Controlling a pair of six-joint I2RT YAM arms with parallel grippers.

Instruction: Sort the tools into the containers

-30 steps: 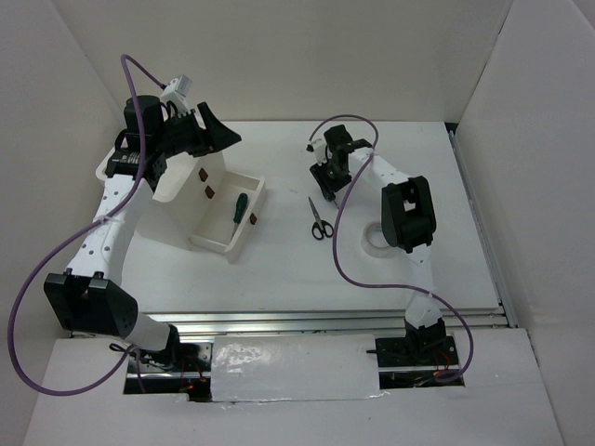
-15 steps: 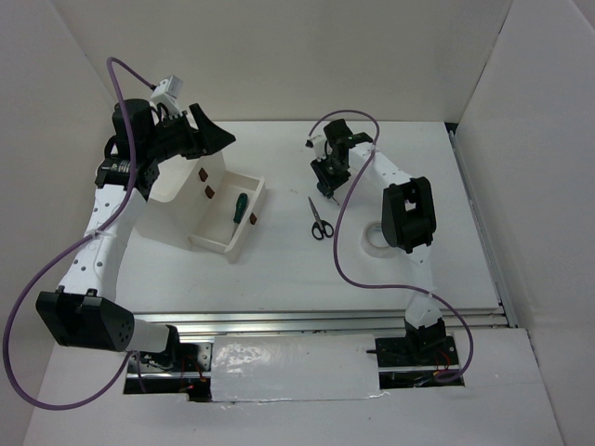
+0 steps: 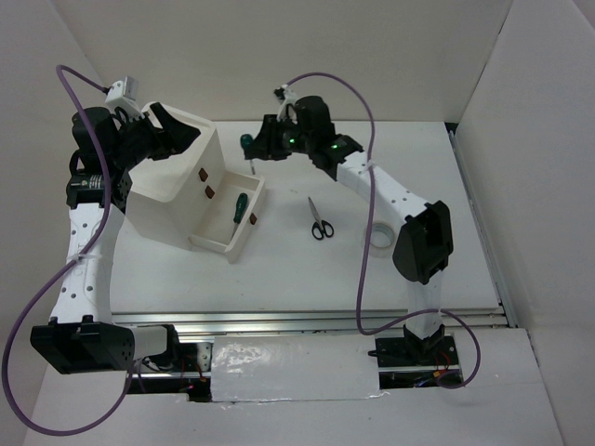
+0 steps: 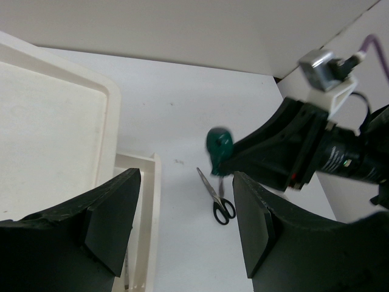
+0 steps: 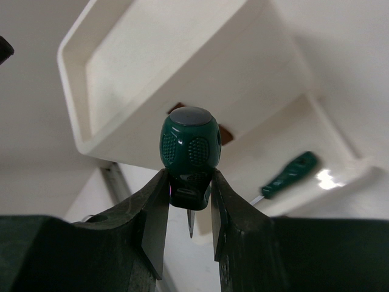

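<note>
Right now the white cabinet (image 3: 172,181) stands at the left of the surface (image 3: 297,279), with one shallow drawer (image 3: 210,245) pulled out toward the middle. The longer green-handled screwdriver (image 3: 240,206) lies alone inside that drawer, slanting along it. A small red-brown handle (image 3: 253,220) sits on the drawer's outer wall, and two more such handles show on the cabinet front.

The right claw (image 5: 187,182) is clenched on the stubby green screwdriver (image 5: 188,146) and holds it in the air near the far end of the open drawer. Its rounded cap sticks out past the fingertips, and its shaft points down below them.

The left claw (image 4: 185,225) is released, its fingers (image 4: 112,216) spread with nothing between them, above the cabinet's top.

The black-handled scissors (image 3: 320,219) lie on the surface to the right of the drawer, apart from it. The white tape roll (image 3: 379,238) lies farther right, beside the right arm.
</note>
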